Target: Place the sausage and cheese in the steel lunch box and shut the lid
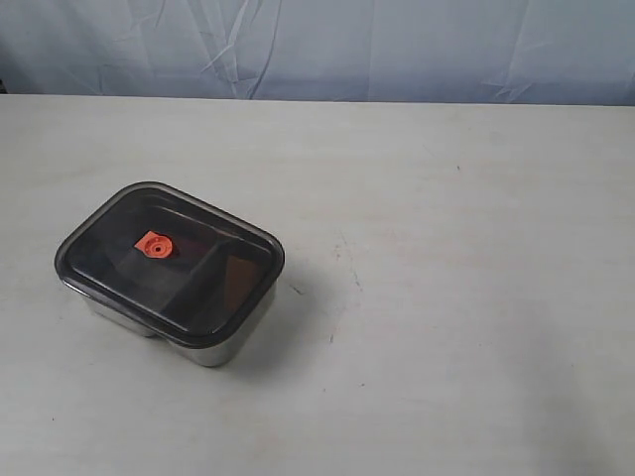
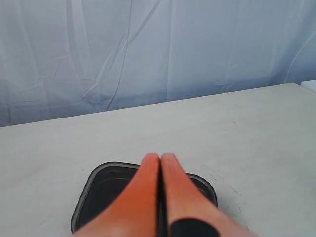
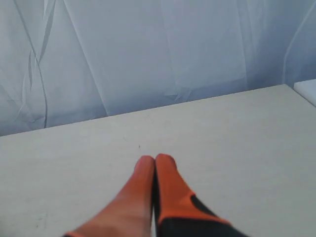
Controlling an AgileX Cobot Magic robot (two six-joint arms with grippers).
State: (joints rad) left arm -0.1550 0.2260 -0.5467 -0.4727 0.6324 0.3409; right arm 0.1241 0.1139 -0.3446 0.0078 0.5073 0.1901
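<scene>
A pale, scuffed table (image 1: 446, 347) ran back to a wrinkled blue-grey backdrop (image 1: 397, 50). The steel lunch box (image 1: 213, 349) sat on the left part of the table with the smoky lid (image 1: 169, 248) on top, its orange valve tab (image 1: 153, 246) facing up. No sausage or cheese lay on the table, and the dark plastic dimly showed an orange-brown piece and a reddish one inside. The left gripper (image 2: 161, 157) hung high on the near side of the box with its jaws pressed together and empty. The right gripper (image 3: 154, 159) was likewise closed on nothing, over bare table. The likely fault was a lid merely resting and not pressed home all round. A low sweep by the left arm could then knock it askew.
</scene>
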